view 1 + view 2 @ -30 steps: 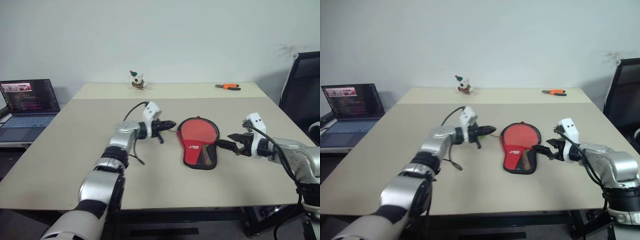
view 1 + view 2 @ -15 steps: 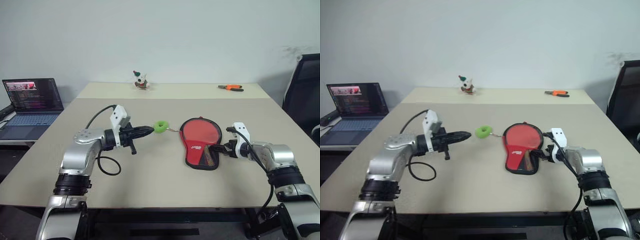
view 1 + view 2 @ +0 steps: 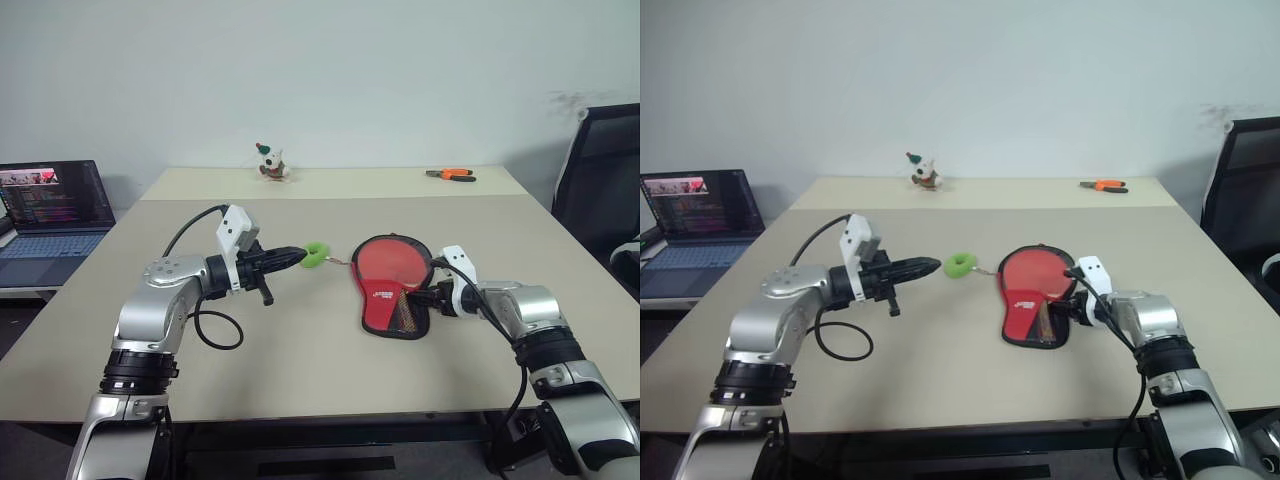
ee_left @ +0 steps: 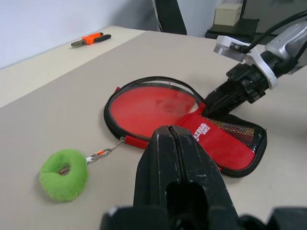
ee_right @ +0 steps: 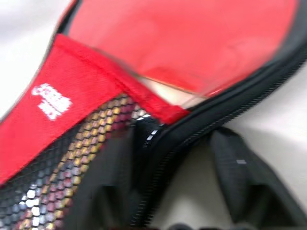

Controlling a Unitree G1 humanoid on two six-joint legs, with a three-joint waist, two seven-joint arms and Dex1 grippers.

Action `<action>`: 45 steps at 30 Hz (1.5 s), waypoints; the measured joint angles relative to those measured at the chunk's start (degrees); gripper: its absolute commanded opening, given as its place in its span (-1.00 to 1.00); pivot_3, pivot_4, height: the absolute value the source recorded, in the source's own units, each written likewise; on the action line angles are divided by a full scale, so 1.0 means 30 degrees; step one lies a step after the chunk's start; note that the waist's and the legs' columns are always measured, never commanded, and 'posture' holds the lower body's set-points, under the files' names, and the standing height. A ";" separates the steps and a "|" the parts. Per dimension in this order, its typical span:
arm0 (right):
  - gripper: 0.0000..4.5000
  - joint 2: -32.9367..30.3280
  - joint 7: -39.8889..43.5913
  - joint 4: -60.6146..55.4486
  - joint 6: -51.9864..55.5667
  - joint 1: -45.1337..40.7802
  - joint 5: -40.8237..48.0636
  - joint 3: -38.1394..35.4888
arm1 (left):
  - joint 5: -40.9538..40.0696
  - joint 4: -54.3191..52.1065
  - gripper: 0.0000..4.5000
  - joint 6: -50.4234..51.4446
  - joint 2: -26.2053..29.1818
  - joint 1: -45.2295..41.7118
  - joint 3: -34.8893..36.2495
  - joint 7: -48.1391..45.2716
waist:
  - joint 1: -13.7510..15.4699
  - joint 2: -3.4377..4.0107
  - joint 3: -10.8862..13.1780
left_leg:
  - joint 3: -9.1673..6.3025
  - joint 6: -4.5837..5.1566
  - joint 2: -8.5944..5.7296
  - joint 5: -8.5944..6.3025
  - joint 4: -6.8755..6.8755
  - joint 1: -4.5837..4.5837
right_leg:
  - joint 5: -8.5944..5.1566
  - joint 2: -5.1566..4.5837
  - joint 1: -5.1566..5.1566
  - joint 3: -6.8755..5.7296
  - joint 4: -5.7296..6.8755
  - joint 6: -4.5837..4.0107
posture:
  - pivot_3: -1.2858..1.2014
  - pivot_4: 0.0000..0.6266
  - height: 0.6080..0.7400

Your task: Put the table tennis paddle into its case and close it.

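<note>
**Case edge may slip the pinch**

The right gripper [image 5: 165, 191] straddles the black zipper rim of the case [image 3: 395, 305], fingers partly spread, one each side; a shallow bite could slide off. The left gripper [image 4: 175, 158] is closed, empty, just short of the green pom-pom zipper pull [image 4: 64, 174]. The table tennis paddle [image 4: 153, 108] lies inside the case.

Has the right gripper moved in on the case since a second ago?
Yes. The right gripper has closed the gap to the case; its jaws now straddle the case's zipper rim.
</note>
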 measured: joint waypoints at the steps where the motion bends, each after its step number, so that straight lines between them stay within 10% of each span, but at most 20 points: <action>1: -0.58 0.0101 0.0015 0.0053 0.0035 -0.0016 -0.0004 -0.0038 | -0.0001 0.0000 -1.00 0.0000 0.0032 0.0000 0.0000 0.0006 | -0.0001 -0.0008 -0.0007 | 0.0004 0.0000 0.0000 0.0000 0.0000 0.0007 | 0.0001 0.0000 0.0004 -0.0001 0.0003 -0.0002 | 0.03 -0.52 1.00; 5: -0.99 0.0553 0.0279 0.1072 -0.0010 -0.0451 0.0033 -0.0400 | -0.0013 0.0000 -1.00 0.0001 0.0261 0.0010 -0.0010 -0.0054 | -0.0034 -0.0021 -0.0015 | 0.0043 0.0000 0.0001 0.0000 0.0003 0.0029 | 0.0027 0.0003 0.0004 -0.0001 0.0004 -0.0014 | 0.03 -0.52 1.00; 21: -0.99 0.2686 0.4196 0.0401 0.1813 -0.1053 0.0850 -0.0012 | -0.3223 -0.4313 -1.00 0.2917 0.3968 0.5255 0.0297 -0.3202 | -0.0473 -0.0006 -0.0004 | 0.0067 0.0000 0.0083 -0.0003 -0.0042 -0.0029 | 0.0042 0.0016 -0.0091 0.0040 -0.0011 -0.0039 | 0.03 -0.52 1.00; 45: -0.99 0.4326 -0.2012 -1.3548 1.1750 0.6091 0.3978 -0.2596 | -0.5036 -0.7066 -1.00 0.3589 0.5318 0.8155 0.0745 -0.3151 | 0.0113 -0.0009 -0.0005 | 0.0006 0.0000 0.0045 -0.0004 -0.0042 -0.0045 | 0.0028 0.0000 -0.0063 0.0021 -0.0036 -0.0042 | 0.03 -0.52 1.00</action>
